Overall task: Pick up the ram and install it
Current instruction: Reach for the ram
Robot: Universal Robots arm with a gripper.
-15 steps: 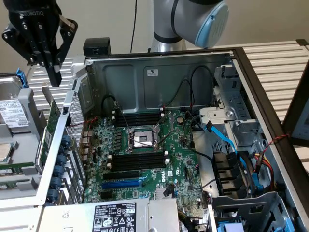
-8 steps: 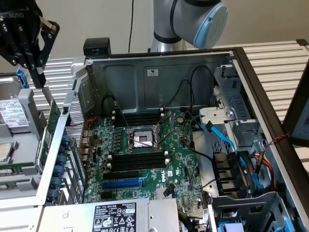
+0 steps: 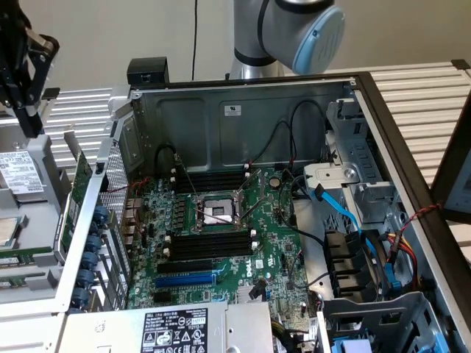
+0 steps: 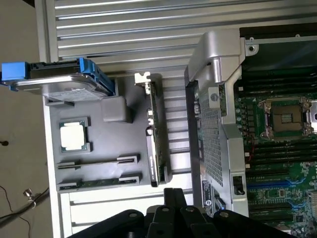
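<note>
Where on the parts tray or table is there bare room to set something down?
Bare grey tray lies between the square silver processor chip and the upright green expansion card. The slatted aluminium table beside the blue-framed hard drive is free too. Inside the open metal computer case, cables crowd the green motherboard.

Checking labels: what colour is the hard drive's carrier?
The carrier is blue; the wrist view shows it best.
</note>
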